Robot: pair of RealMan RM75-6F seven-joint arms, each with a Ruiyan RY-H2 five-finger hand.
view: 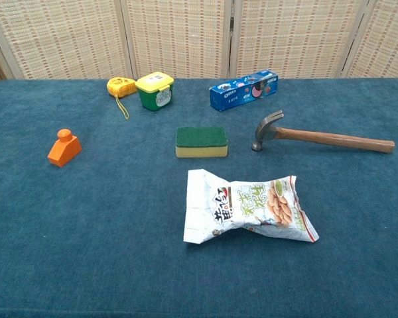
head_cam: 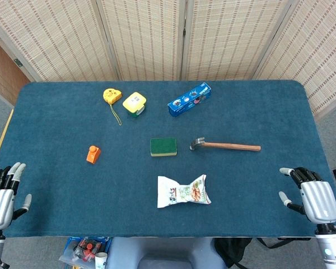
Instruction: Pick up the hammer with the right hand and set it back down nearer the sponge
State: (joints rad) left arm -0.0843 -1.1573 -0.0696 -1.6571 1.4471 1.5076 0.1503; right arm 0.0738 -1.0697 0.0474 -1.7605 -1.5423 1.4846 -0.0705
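The hammer (head_cam: 225, 145) (view: 322, 136) lies flat on the blue table, its metal head pointing left and its wooden handle running right. The green-topped yellow sponge (head_cam: 163, 147) (view: 201, 142) sits just left of the hammer's head with a small gap between them. My right hand (head_cam: 312, 197) hovers over the table's near right edge, fingers spread, holding nothing, well away from the hammer. At the near left edge my left hand (head_cam: 4, 190) is likewise open and empty. Neither hand shows in the chest view.
A snack bag (head_cam: 183, 191) (view: 249, 207) lies in front of the sponge. An orange block (head_cam: 93, 153) (view: 64, 148) is at the left. At the back stand a yellow tape measure (head_cam: 112, 96), a yellow-lidded green tub (head_cam: 134, 104) (view: 154, 91) and a blue cookie box (head_cam: 189, 98) (view: 244, 89).
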